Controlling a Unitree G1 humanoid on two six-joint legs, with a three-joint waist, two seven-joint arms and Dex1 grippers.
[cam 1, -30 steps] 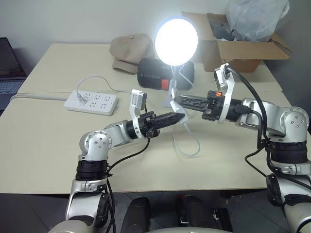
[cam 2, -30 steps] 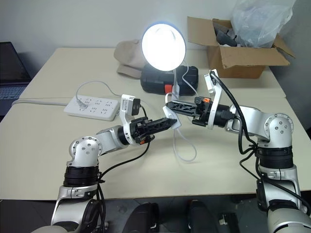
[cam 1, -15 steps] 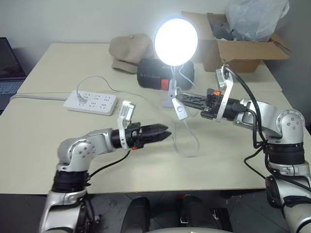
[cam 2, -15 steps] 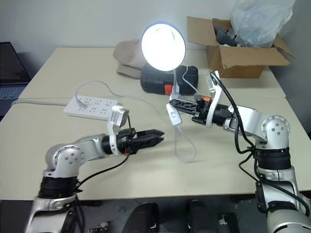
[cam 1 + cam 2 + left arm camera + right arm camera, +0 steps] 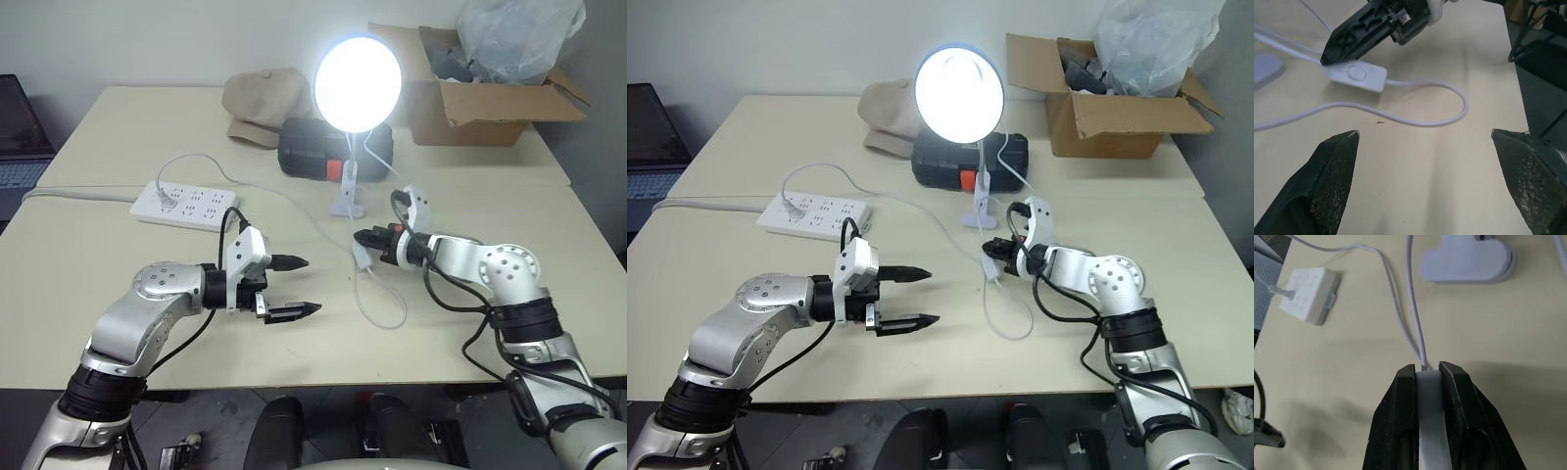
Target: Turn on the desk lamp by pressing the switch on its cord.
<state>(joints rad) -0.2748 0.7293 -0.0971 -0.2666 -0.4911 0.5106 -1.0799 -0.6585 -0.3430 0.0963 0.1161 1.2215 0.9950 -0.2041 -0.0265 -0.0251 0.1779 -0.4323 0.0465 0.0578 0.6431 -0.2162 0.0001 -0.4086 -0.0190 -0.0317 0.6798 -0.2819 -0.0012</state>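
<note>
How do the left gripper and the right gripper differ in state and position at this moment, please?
The left gripper has its fingers spread wide and holds nothing; the right gripper is shut on the switch. The left gripper hovers apart from the cord, whereas the right gripper sits on it, nearer the lit desk lamp. Both have two black fingers and are low over the table.

Both arms are brushed silver metal with round, screw-dotted joint housings and black ribbed collars between segments. Loose black cables loop along each forearm. A white box-shaped camera bracket sits at each wrist. The left gripper [image 5: 294, 286] and the right gripper [image 5: 361, 237] have black tapered fingers [image 5: 1334, 181] with rough, textured pads.
</note>
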